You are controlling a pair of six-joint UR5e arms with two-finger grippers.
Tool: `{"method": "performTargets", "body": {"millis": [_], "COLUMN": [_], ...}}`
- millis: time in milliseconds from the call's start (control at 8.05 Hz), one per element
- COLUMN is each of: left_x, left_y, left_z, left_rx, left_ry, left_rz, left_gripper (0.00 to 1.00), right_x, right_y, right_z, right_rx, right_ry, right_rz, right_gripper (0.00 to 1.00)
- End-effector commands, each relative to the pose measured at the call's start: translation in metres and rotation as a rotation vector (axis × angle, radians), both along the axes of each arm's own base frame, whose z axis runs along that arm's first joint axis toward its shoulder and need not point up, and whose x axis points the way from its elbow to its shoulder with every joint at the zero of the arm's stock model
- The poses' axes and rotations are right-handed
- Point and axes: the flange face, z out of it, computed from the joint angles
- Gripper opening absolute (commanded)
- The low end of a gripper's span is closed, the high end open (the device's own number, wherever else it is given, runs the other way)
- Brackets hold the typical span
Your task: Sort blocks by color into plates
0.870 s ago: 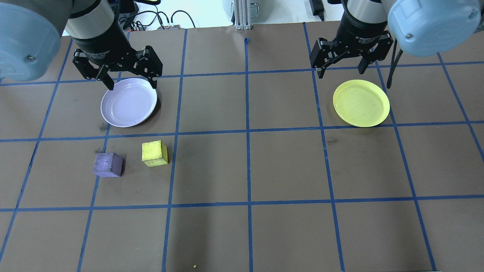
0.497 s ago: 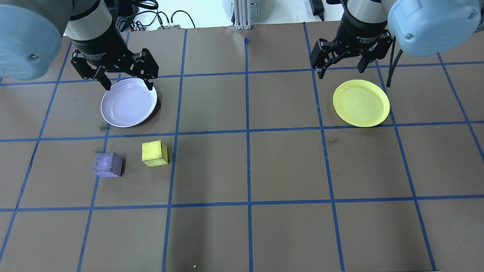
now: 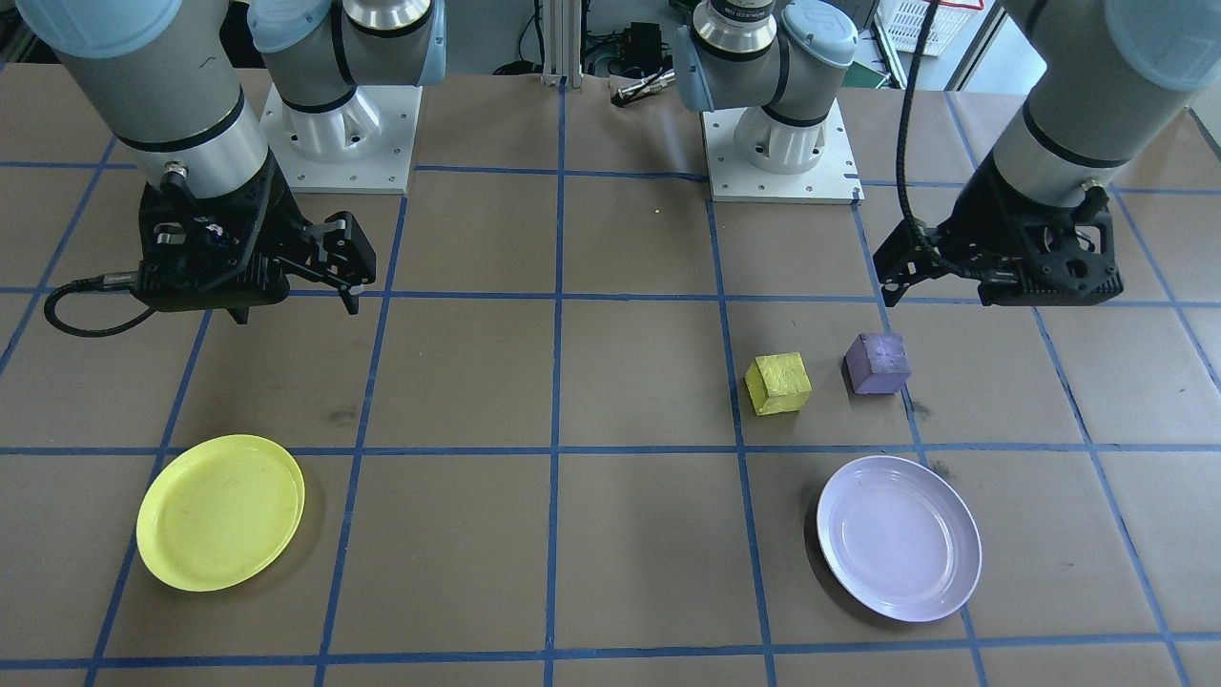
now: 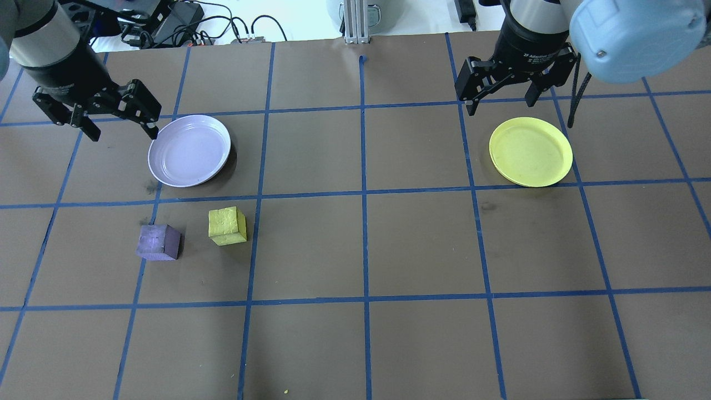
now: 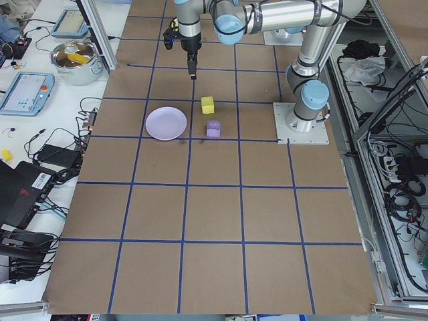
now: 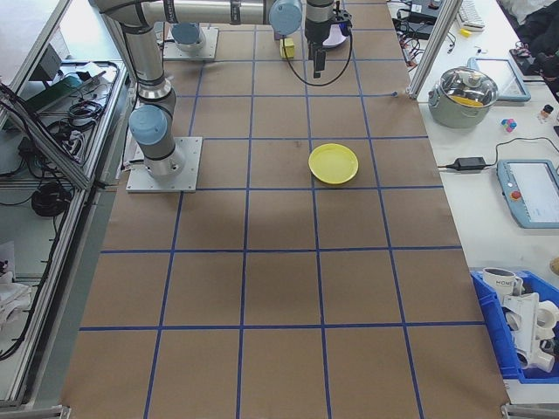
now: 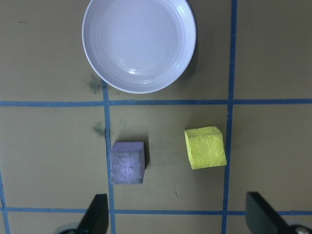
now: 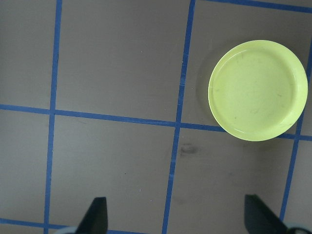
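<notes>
The purple block (image 4: 159, 242) and the yellow block (image 4: 227, 225) lie side by side on the table, a little apart, just on the near side of the lavender plate (image 4: 189, 150). Nothing lies in that plate. My left gripper (image 4: 122, 134) hangs open and holds nothing, by the plate's far-left rim. From its wrist view both the purple block (image 7: 127, 162) and the yellow block (image 7: 205, 147) show below it. The yellow plate (image 4: 530, 151) sits far right with nothing in it. My right gripper (image 4: 501, 106) is open and holds nothing, behind that plate's left side.
Brown paper with a blue tape grid (image 4: 364, 191) covers the table. Cables and gear (image 4: 222, 25) lie beyond the far edge. The two arm bases (image 3: 780, 143) stand on the robot's side of the table.
My left arm has swung toward the overhead view's left, from over the lavender plate's far rim to beside it. The right arm, blocks and plates have not moved.
</notes>
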Motion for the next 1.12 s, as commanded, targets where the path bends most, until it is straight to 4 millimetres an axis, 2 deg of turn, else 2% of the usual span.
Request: {"method": "performTargets", "body": {"millis": [0, 124, 249, 373, 621, 870, 994], "left_x": [0.036, 0.042, 0.053, 0.060, 0.084, 0.081, 0.076], "left_y": [0.013, 0.016, 0.012, 0.010, 0.016, 0.028, 0.028], "left_z": [-0.065, -0.112, -0.150, -0.169, -0.185, -0.205, -0.208], "left_rx": [0.070, 0.090, 0.084, 0.115, 0.160, 0.184, 0.173], "left_ry": [0.010, -0.036, -0.137, -0.142, -0.110, -0.048, 0.006], "left_rz": [0.014, 0.015, 0.005, 0.005, -0.031, -0.023, -0.014], "left_gripper": [1.00, 1.00, 1.00, 1.00, 1.00, 1.00, 1.00], "right_x": [0.000, 0.000, 0.000, 0.000, 0.000, 0.000, 0.000], "right_y": [0.000, 0.000, 0.000, 0.000, 0.000, 0.000, 0.000], "right_z": [0.000, 0.000, 0.000, 0.000, 0.000, 0.000, 0.000], "right_rx": [0.000, 0.000, 0.000, 0.000, 0.000, 0.001, 0.001], "right_ry": [0.000, 0.000, 0.000, 0.000, 0.000, 0.000, 0.000], "right_rz": [-0.001, -0.001, -0.001, -0.001, -0.001, -0.001, -0.001], "right_gripper": [1.00, 1.00, 1.00, 1.00, 1.00, 1.00, 1.00]}}
